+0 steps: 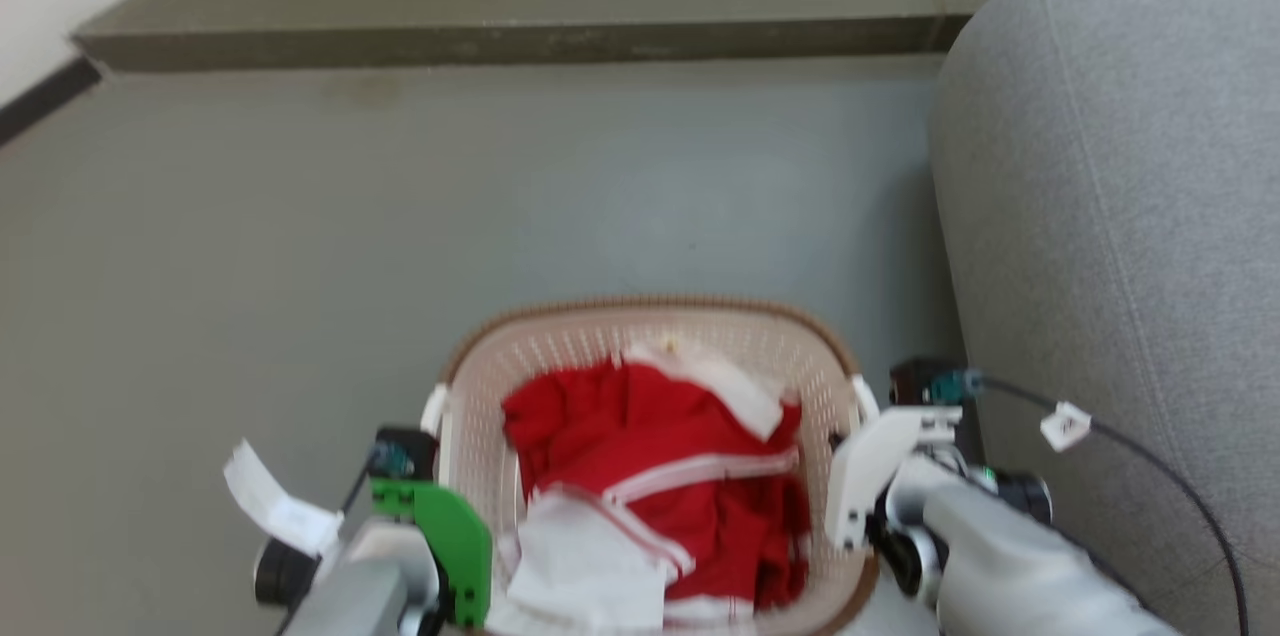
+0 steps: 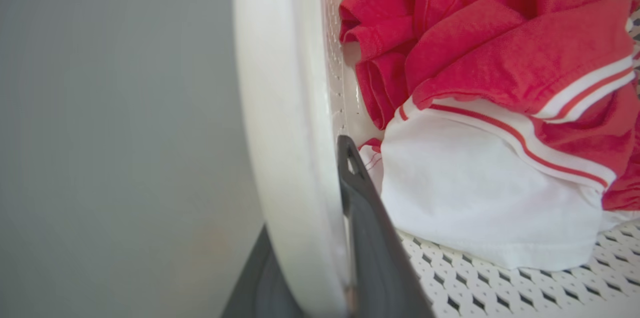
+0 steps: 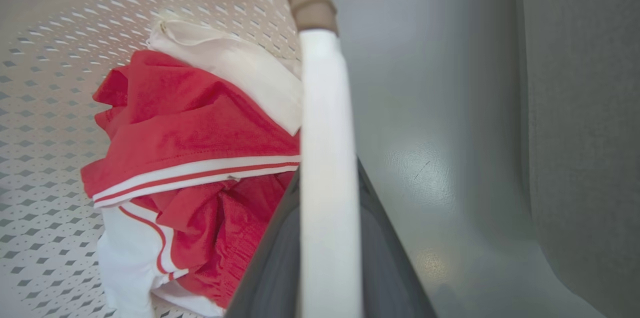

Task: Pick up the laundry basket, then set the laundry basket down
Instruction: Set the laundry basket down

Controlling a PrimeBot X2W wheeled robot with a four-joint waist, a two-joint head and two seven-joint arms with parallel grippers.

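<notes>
The left gripper (image 2: pixel 310 238) pinches the left handle (image 2: pixel 280 108) and the right gripper (image 3: pixel 327 198) the right handle (image 3: pixel 325 108). The laundry basket (image 1: pixel 650 314) sits between them, probably so that it keeps level and the clothes (image 1: pixel 660 456) do not spill. Beyond is the floor (image 1: pixel 500 196).

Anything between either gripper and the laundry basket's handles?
Nothing visible. The left gripper straddles the left handle of the laundry basket, the right gripper its right handle, fingers either side. A grey sofa stands close to the basket's right.
</notes>
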